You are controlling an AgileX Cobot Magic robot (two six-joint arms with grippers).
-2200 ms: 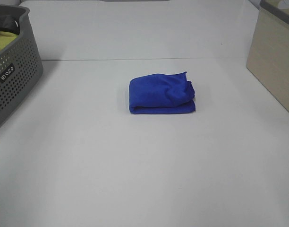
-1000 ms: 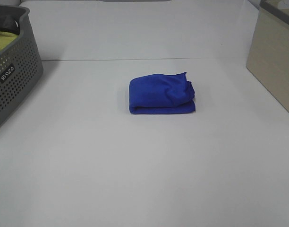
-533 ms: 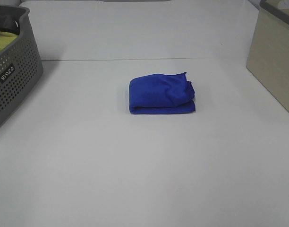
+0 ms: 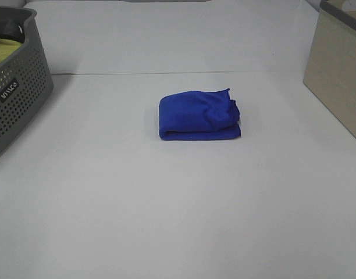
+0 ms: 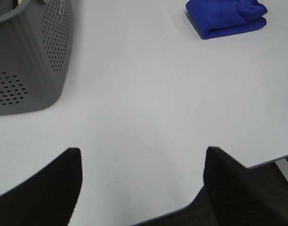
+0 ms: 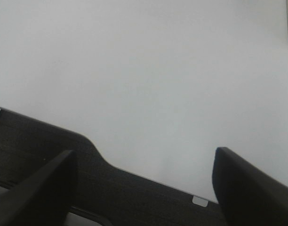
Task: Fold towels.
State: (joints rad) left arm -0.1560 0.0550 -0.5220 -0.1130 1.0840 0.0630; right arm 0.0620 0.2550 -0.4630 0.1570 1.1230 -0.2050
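While the towel (image 4: 199,114) lies folded, left hand (image 5: 141,181) and right hand (image 6: 144,181) gape wide, empty.

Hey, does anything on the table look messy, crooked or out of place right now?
Only a small thing: the blue towel lies folded mid-table, but its right end is bunched and uneven rather than squared. The grey basket and beige box sit at the table's sides; nothing is spilled or damaged.

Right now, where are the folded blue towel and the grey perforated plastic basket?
Folded royal-blue cloth towel (image 4: 198,115), exterior high view, middle of its top layer.
Grey perforated plastic basket (image 4: 18,93), exterior high view, its side wall.
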